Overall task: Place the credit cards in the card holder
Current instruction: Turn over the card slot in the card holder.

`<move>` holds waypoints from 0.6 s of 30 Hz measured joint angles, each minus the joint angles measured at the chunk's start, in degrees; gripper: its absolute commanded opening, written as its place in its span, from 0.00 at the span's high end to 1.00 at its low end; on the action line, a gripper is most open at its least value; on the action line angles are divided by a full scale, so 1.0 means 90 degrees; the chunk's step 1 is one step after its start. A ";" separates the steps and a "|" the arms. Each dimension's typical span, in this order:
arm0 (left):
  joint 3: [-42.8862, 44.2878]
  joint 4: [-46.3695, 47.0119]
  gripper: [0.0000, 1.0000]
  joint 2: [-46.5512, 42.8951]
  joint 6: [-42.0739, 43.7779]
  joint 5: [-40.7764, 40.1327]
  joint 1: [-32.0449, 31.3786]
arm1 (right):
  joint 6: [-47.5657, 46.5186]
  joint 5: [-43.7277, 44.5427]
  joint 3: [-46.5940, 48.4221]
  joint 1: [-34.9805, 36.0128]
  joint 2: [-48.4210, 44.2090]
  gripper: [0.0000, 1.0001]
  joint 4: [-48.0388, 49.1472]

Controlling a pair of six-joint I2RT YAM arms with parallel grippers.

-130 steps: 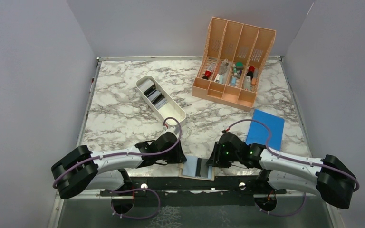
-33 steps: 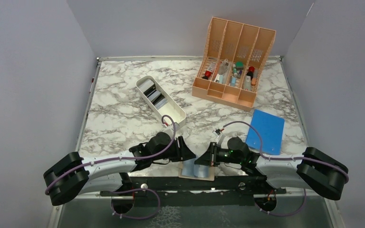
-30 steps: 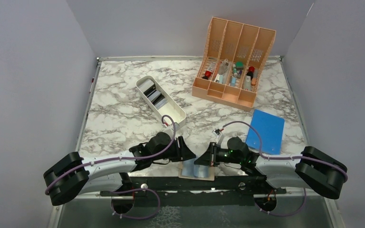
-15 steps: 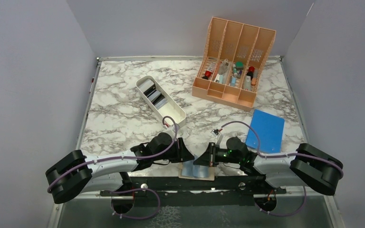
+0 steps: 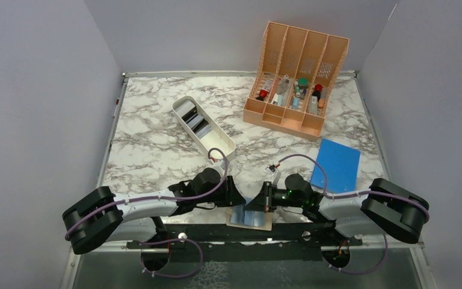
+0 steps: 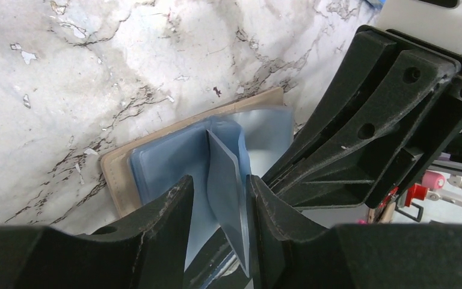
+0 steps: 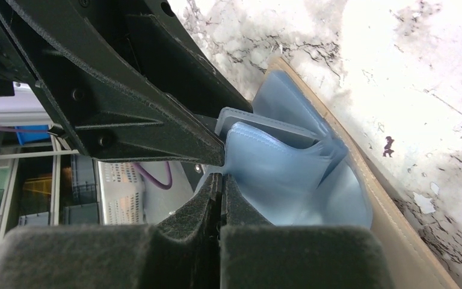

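Observation:
The card holder [image 5: 263,225] lies open at the table's near edge, tan outside [image 6: 115,174], blue-grey inside [image 7: 295,180]. My right gripper [image 5: 258,203] is shut on a pocket flap and holds it lifted [image 7: 219,178]. My left gripper [image 5: 236,197] faces it from the left. A grey-blue flap of the card [image 6: 225,174] holder stands tilted between the left fingers [image 6: 216,183], against the right one, with a gap on its left side. Credit cards [image 5: 192,118] stand in the white tray.
The long white tray [image 5: 224,145] lies diagonally at mid-table. A peach slotted organizer [image 5: 295,78] with small items stands at the back right. A flat bright-blue rectangle [image 5: 335,164] lies beyond my right arm. The black frame rail runs just below the card holder.
Both grippers have closed in over the card holder since the earliest frame. The right one has lifted the pocket flap. Over the last second the left jaws narrowed slightly around a flap.

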 measured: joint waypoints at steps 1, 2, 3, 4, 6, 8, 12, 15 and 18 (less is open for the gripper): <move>0.0017 -0.0007 0.60 0.0041 0.0012 0.0000 0.0000 | 0.0000 -0.0002 0.0000 0.0000 0.0017 0.93 -0.0010; 0.0044 -0.0034 0.60 0.0100 0.0024 -0.0002 0.0000 | 0.0000 -0.0002 0.0000 0.0000 0.0029 0.93 -0.0029; 0.0073 -0.0061 0.60 0.0148 0.0039 -0.0002 0.0000 | 0.0000 -0.0002 0.0000 0.0000 0.0034 0.93 -0.0068; 0.0104 -0.0114 0.60 0.0182 0.0063 -0.0007 0.0000 | 0.0000 -0.0002 0.0000 0.0000 0.0034 0.93 -0.0078; 0.0187 -0.0282 0.60 0.0206 0.0114 -0.0027 0.0000 | -0.0012 -0.0002 0.0000 0.0000 0.0027 0.94 -0.0148; 0.0245 -0.0403 0.60 0.0206 0.0158 -0.0068 0.0000 | -0.0044 0.0000 0.0000 0.0000 -0.0019 0.95 -0.0270; 0.0362 -0.0784 0.60 0.0185 0.0206 -0.0228 0.0000 | -0.0109 0.0041 0.0007 0.0000 -0.0325 0.95 -0.0724; 0.0396 -0.1066 0.60 0.0063 0.0250 -0.0367 0.0000 | -0.0194 0.0168 0.0056 0.0000 -0.0697 0.94 -0.1321; 0.0396 -0.1302 0.61 -0.0102 0.0272 -0.0517 0.0000 | -0.0255 0.0384 0.0209 0.0000 -0.1090 0.92 -0.2142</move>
